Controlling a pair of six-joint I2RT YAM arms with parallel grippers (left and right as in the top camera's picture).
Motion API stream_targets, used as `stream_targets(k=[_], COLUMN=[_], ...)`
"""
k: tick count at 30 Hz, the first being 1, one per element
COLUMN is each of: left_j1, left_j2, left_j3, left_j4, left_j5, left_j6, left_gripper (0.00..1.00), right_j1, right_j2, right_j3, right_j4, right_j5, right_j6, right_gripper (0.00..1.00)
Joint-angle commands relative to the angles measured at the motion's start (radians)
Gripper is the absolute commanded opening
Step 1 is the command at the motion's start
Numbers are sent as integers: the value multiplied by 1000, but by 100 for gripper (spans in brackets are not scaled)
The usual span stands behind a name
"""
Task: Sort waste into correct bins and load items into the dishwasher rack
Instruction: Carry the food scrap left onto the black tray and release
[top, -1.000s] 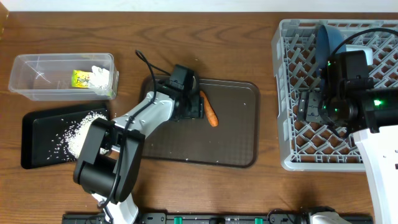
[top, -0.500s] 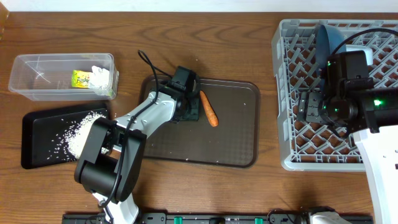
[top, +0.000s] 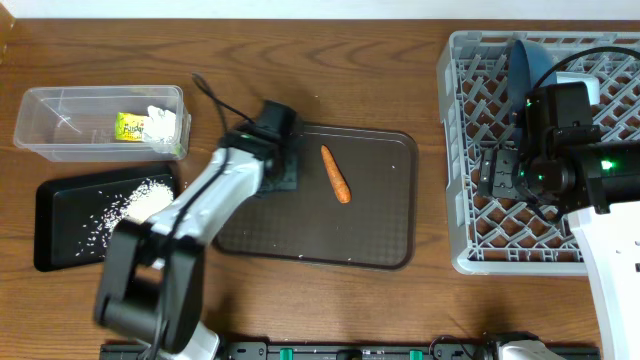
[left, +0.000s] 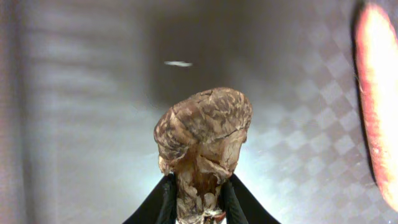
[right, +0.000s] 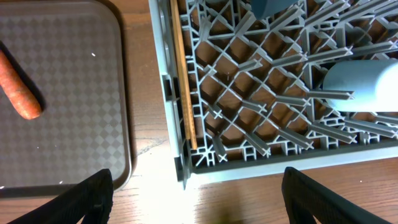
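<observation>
A small brownish food scrap (left: 202, 140) is pinched between the black fingers of my left gripper (left: 200, 202), just above the brown serving tray (top: 370, 220). From overhead, the left gripper (top: 282, 174) is over the tray's upper left corner, with the orange carrot (top: 336, 174) lying apart to its right. My right gripper (right: 199, 199) stands open, holding nothing, above the left part of the grey dishwasher rack (top: 470, 150). In the rack are a dark blue plate-bowl (top: 525, 62), a light blue bowl (right: 360, 84) and wooden chopsticks (right: 183, 74).
At the far left a clear tub (top: 60, 130) holds a yellow-green wrapper (top: 130, 127) and crumpled white paper (top: 163, 121). Below it a black tray (top: 60, 235) carries loose white rice (top: 135, 205). Bare wood shows between the serving tray and the rack.
The left gripper has closed on the food scrap and drawn back left, away from the carrot. The right arm has not moved.
</observation>
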Motion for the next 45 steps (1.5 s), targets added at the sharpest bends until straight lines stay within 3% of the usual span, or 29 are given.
stream_targets(k=[1, 10, 22, 29, 33, 40, 45], left_j1=[78, 390, 740, 809, 813, 784, 663], left_j2=[-111, -182, -85, 17, 20, -135, -264], left_j3=[-2, -5, -8, -8, -8, 2, 2], left_j4=[-52, -126, -161, -158, -158, -157, -165], left_j5=[-128, -148, -143, -135, -54, 107, 226], left_j6=[1, -3, -172, -216, -205, -173, -134], left_gripper=[25, 27, 30, 33, 35, 45, 49], right_j1=[-10, -10, -10, -10, -10, -12, -12], right_j2=[0, 0, 0, 0, 0, -1, 0], right_j3=[-5, -5, -5, -5, -5, -5, -5], right_j4=[1, 1, 2, 0, -3, -8, 1], right_j5=[11, 10, 10, 10, 10, 10, 9], right_j6=[-13, -13, -13, -13, -13, -13, -13], right_gripper=[82, 82, 82, 82, 82, 82, 82])
